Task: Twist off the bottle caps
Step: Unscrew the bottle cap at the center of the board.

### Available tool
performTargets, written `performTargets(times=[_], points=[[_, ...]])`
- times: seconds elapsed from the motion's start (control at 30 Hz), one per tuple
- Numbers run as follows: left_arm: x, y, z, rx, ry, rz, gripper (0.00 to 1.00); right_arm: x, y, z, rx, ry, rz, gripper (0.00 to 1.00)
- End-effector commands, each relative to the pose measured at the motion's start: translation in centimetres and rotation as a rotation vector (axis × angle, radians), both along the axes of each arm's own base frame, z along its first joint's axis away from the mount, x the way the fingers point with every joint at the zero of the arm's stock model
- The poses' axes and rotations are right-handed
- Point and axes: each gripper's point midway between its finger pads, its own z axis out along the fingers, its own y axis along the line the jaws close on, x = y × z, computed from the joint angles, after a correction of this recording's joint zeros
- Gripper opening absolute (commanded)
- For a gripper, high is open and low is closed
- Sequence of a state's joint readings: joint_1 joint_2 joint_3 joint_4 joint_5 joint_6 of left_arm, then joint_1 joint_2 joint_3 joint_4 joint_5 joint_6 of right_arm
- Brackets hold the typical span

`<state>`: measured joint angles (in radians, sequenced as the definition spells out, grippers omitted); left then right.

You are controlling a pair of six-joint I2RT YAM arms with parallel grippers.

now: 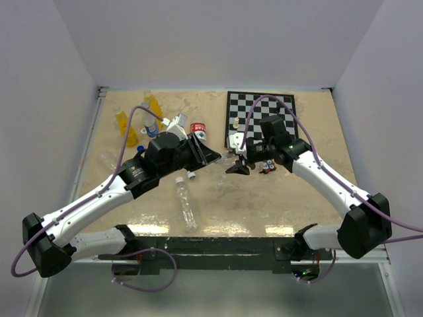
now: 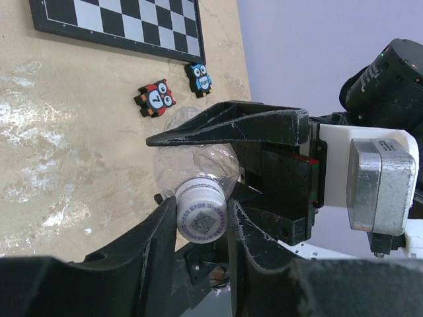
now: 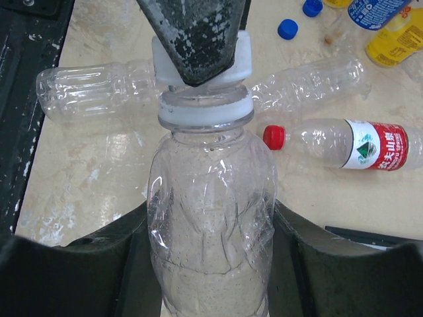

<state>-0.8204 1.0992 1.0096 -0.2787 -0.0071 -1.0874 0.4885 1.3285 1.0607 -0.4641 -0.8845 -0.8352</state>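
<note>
A white cap [image 2: 201, 219] with a printed code square on its top sits on the neck of a clear bottle [image 3: 211, 191], held in the air over the middle of the desk [image 1: 277, 205]. The left tool [image 2: 200, 230] is nearly closed, its two black fingers pinching the cap from either side. The right tool [image 3: 211, 257] stands partly open, its fingers pressed against the bottle's crinkled body. In the right wrist view a red-capped bottle [image 3: 344, 142] with a red-and-white label lies on the desk at right. Two unlabelled clear bottles [image 3: 92, 86] lie across the upper half, and two loose blue caps [image 3: 287, 28] sit at the top. In the top view orange-yellow bottles [image 1: 125, 129] are at upper left and a chessboard [image 1: 244, 102] at upper right.
</note>
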Motion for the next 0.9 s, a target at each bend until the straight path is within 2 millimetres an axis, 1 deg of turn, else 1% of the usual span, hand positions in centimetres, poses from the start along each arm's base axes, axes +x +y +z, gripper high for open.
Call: performTargets(times=[0.0, 0.07, 0.1, 0.2, 0.23, 0.3, 0.43, 0.57, 0.6, 0.73, 0.87], points=[[-0.4, 0.6, 3.2, -0.030, -0.119, -0.038, 0.28, 0.4, -0.6, 1.2, 0.007, -0.027, -0.005, 0.00], [-0.7, 0.8, 3.7, -0.025, -0.145, -0.053, 0.42, 0.3, -0.6, 1.3, 0.008, -0.028, -0.003, 0.00], [-0.8, 1.0, 4.0, -0.021, -0.159, -0.055, 0.53, 0.3, -0.6, 1.3, 0.008, -0.028, -0.003, 0.00], [-1.1, 1.4, 4.5, -0.011, -0.196, -0.066, 0.74, 0.3, -0.6, 1.3, 0.008, -0.029, 0.002, 0.00], [-1.3, 1.5, 4.6, -0.004, -0.216, -0.077, 0.80, 0.2, -0.6, 1.3, 0.009, -0.030, 0.003, 0.00], [-1.9, 1.7, 4.6, 0.006, -0.239, -0.106, 0.85, 0.1, -0.6, 1.3, 0.010, -0.029, 0.008, 0.00], [-2.7, 2.4, 4.2, 0.064, -0.284, -0.151, 0.88, 0.1, -0.6, 1.2, 0.008, -0.030, 0.013, 0.00], [-3.1, 3.9, 4.5, 0.149, -0.391, -0.169, 0.90, 0.1, -0.7, 1.2, 0.005, -0.033, 0.016, 0.00], [-3.3, 4.4, 5.1, 0.164, -0.447, -0.177, 0.91, 0.1, -0.7, 1.2, 0.003, -0.035, 0.016, 0.00], [-4.0, 5.0, 5.8, 0.252, -0.673, -0.273, 0.91, 0.0, -0.7, 1.0, -0.001, -0.032, 0.019, 0.00], [-4.6, 4.7, 5.1, 0.365, -0.831, -0.414, 0.91, 0.0, -0.7, 1.1, -0.001, -0.040, 0.025, 0.00]])
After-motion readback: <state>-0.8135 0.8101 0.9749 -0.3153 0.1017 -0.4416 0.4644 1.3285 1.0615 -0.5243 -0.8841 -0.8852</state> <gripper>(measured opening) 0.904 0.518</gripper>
